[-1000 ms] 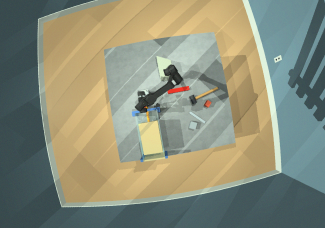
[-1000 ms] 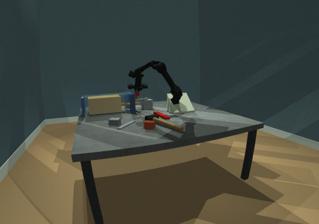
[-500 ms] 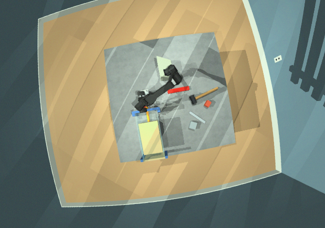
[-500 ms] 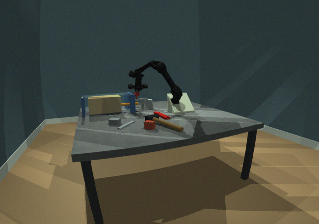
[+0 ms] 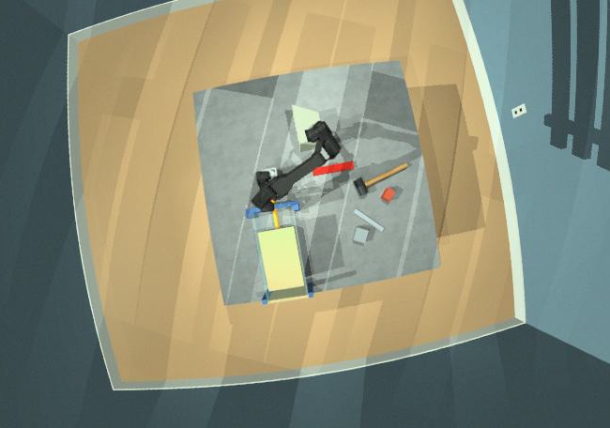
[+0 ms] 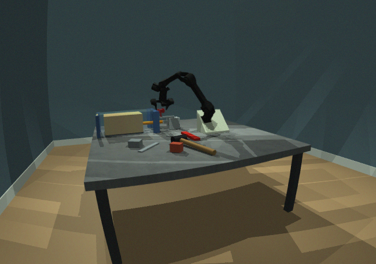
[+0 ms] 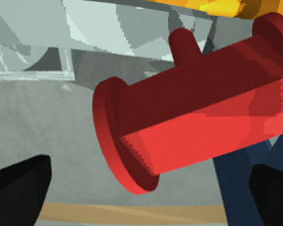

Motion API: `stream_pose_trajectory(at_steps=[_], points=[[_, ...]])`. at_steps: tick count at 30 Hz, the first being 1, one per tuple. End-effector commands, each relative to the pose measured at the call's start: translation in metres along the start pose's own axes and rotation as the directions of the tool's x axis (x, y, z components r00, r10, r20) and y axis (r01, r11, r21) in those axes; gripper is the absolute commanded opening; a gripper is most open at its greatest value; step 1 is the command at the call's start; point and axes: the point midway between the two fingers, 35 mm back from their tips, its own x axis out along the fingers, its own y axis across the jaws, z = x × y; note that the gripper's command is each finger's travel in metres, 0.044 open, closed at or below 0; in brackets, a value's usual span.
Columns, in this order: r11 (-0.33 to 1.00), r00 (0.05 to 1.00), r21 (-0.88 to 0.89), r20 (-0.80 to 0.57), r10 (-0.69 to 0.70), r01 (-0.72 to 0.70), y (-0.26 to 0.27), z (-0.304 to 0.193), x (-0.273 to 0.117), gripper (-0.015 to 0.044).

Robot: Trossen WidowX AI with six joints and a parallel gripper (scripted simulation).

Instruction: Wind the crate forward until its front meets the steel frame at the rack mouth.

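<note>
The cream crate (image 5: 281, 257) (image 6: 122, 123) sits flat inside the clear-panelled cubby, its front a gap short of the blue frame (image 5: 286, 206) (image 6: 155, 121) at the mouth. An orange strap (image 5: 276, 219) (image 6: 148, 122) runs from the crate through the frame towards the grey winch (image 6: 173, 123), which the arm partly hides in the top view. A red spool-shaped handle part (image 6: 161, 110) (image 7: 204, 119) with a side peg stands by the winch at the frame. My gripper (image 6: 161, 108) (image 7: 154, 171) is open above it, fingertips wide apart. Whether the key is seated in the hole is hidden.
A hammer (image 5: 387, 174) (image 6: 197, 146), a red bar (image 5: 333, 168) (image 6: 190, 135), a red block (image 5: 388, 193) (image 6: 176, 147), a grey block (image 5: 360, 235) (image 6: 135, 143) and a flat grey strip (image 5: 368, 220) (image 6: 148, 147) lie on the bench. A pale wedge (image 5: 304, 123) (image 6: 220, 123) stands by the arm's base.
</note>
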Motion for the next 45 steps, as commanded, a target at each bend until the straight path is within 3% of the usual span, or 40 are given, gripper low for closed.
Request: stream_pose_trajectory(at_steps=[1, 9, 17, 45], points=[[1.0, 1.0, 0.0, 0.001, 0.0, 0.0, 0.0, -0.001, -0.002, 0.0414], [1.0, 1.0, 0.0, -0.002, 0.001, -0.001, -0.001, -0.028, -0.056, 0.0204], [1.0, 1.0, 0.001, -0.002, 0.002, -0.002, 0.0, -0.029, -0.058, 0.0], [1.0, 1.0, 0.006, 0.0, -0.004, 0.004, -0.001, -0.029, -0.059, 0.0]])
